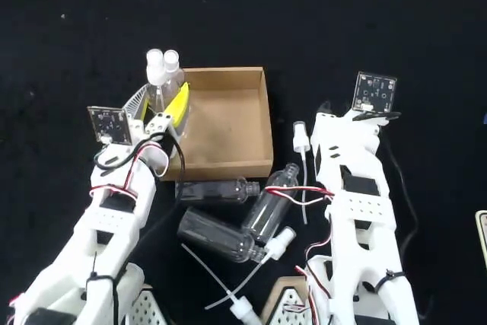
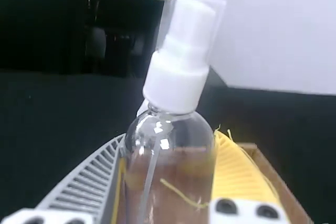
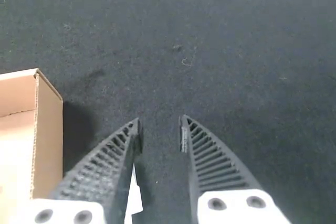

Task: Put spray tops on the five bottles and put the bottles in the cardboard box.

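Pincer of the left arm [image 1: 163, 90] is clamped on a clear bottle [image 2: 169, 177] with a white spray top [image 2: 181, 51], at the left wall of the cardboard box [image 1: 228, 123]. The right pincer [image 3: 160, 128] is narrowly open and empty, over the desk [image 3: 236, 51] beside the box's right wall. Three uncapped bottles [image 1: 213, 190] lie between the box and the desk's near edge, with loose spray tops [image 1: 280, 241] among them.

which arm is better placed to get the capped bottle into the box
Left. The left gripper is shut on the capped bottle right beside the cardboard box. The right gripper hangs open over the table on the box's other side, holding nothing.
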Controlling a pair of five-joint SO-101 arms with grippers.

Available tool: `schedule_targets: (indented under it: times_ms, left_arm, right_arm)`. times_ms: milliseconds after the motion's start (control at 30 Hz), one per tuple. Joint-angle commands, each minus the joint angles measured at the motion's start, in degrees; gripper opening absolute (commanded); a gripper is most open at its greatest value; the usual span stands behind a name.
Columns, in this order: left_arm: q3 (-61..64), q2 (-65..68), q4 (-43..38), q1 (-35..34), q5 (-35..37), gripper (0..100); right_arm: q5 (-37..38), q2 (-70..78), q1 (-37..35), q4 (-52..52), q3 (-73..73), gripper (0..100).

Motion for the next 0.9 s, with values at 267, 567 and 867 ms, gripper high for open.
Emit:
schedule_targets:
  times_ms: [267,567,867]
  left_arm:
    - [-1.2,16.0,-19.7,0.3,-0.1,14]
    - [-1.1,25.8,-27.8,0.4,-0.1,14]
    - [-2.2,29.2,-27.8,0.4,-0.1,14]
  right_arm:
    - [0.5,0.3,-0.4,-1.6,-0.5,10.0]
    - [0.5,0.3,-0.4,-1.6,-0.5,10.0]
    - [0.5,0.3,-0.4,-1.6,-0.5,10.0]
